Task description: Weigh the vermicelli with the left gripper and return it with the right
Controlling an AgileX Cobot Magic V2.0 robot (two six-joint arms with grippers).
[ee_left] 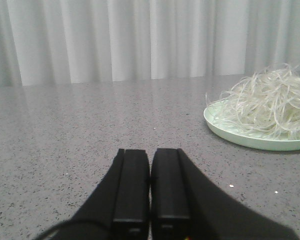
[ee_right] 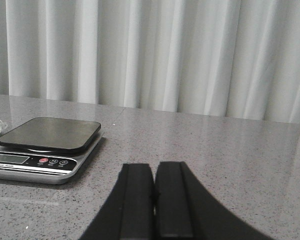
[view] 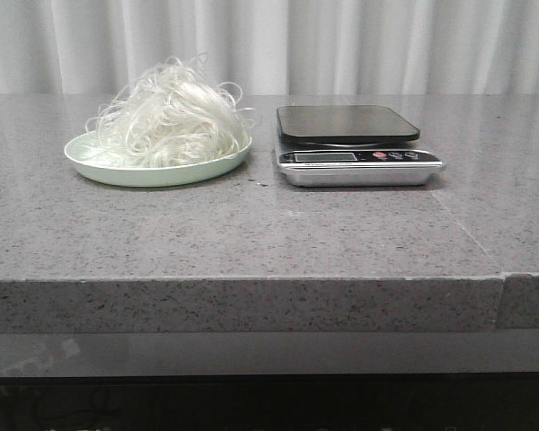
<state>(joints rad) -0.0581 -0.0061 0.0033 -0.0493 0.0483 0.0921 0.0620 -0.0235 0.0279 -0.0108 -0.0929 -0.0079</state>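
The vermicelli (view: 169,117), a fluffy mound of thin curly white strands, lies on a pale green plate (view: 99,166) at the left of the table. A silver kitchen scale (view: 355,148) with a black weighing top stands right beside the plate, and its top is bare. My left gripper (ee_left: 150,152) is shut and empty, low over the table, with the vermicelli (ee_left: 270,102) and plate (ee_left: 250,140) ahead to one side. My right gripper (ee_right: 154,167) is shut and empty; the scale (ee_right: 45,145) is ahead to its side. Neither gripper shows in the front view.
The grey speckled stone table (view: 251,233) ends at a front edge near me. A seam runs through its right part. White curtains (view: 341,45) hang behind the table's far edge.
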